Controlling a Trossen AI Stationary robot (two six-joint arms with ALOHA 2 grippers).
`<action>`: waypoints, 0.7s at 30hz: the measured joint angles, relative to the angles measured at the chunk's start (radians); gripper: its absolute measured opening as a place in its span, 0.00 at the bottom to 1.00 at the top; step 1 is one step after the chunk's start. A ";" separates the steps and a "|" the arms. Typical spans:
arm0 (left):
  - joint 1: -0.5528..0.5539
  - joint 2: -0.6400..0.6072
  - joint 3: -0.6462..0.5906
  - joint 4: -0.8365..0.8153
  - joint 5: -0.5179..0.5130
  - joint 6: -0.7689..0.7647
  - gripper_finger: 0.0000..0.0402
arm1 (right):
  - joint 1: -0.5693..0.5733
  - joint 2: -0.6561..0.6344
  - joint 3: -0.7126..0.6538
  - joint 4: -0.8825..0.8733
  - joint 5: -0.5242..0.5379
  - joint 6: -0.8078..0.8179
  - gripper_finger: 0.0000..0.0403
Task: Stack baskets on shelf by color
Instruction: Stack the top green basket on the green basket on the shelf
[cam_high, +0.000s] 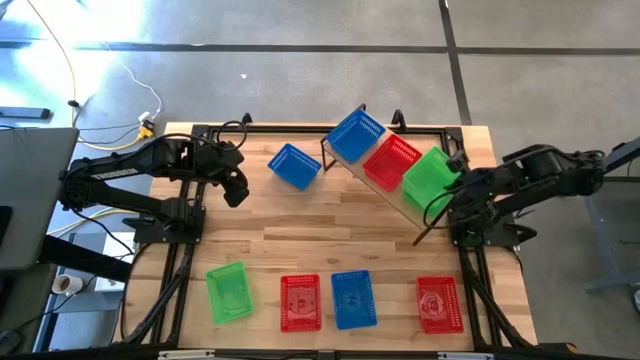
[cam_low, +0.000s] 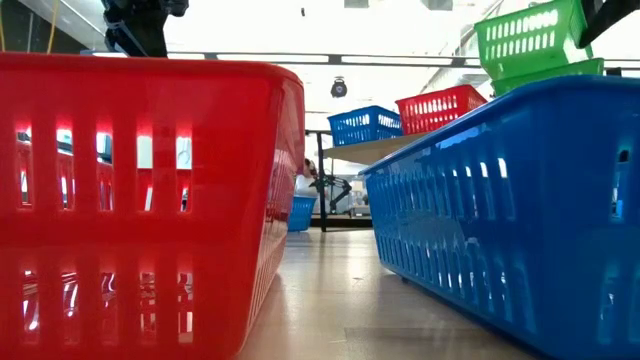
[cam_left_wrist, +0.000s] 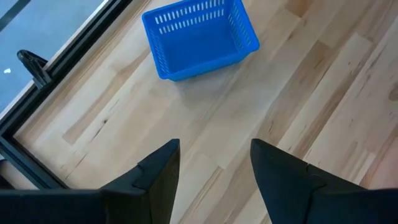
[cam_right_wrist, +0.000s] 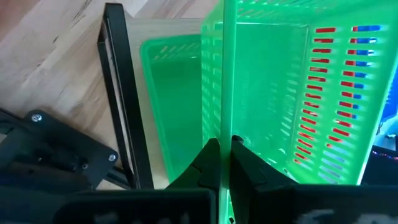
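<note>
The shelf (cam_high: 392, 203) stands slantwise at the table's far right. On it sit a blue basket (cam_high: 355, 134), a red basket (cam_high: 391, 162) and a green basket (cam_right_wrist: 168, 106). A second green basket (cam_high: 432, 177) is tilted over that green one, with my right gripper (cam_right_wrist: 222, 144) shut on it. Another blue basket (cam_left_wrist: 199, 37) rests on the table at the far middle. My left gripper (cam_left_wrist: 214, 152) hangs open above bare wood just left of it, holding nothing. My right gripper pinches one side wall of the upper green basket at its rim (cam_right_wrist: 222, 127), one finger inside the basket and one outside. The fingers slant down from the table's right side. The basket (cam_low: 528, 38) is tilted above the lower green one (cam_low: 548, 76); whether they touch I cannot tell.
Along the near edge stand a green basket (cam_high: 229, 292), a red one (cam_high: 300, 302), a blue one (cam_high: 353, 299) and another red one (cam_high: 438, 304). The shelf's black frame (cam_right_wrist: 121, 93) runs close beside my right gripper. Bare wood lies across the table's middle.
</note>
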 joint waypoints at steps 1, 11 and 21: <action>0.000 0.000 0.000 0.000 0.000 0.000 0.46 | 0.000 -0.004 0.000 0.000 -0.002 0.000 0.00; 0.000 0.000 0.000 0.000 0.000 -0.001 0.46 | -0.014 -0.031 0.000 0.000 -0.029 0.005 0.00; 0.000 0.000 0.000 0.000 0.000 -0.049 0.46 | -0.024 -0.037 0.000 0.000 -0.075 0.051 0.00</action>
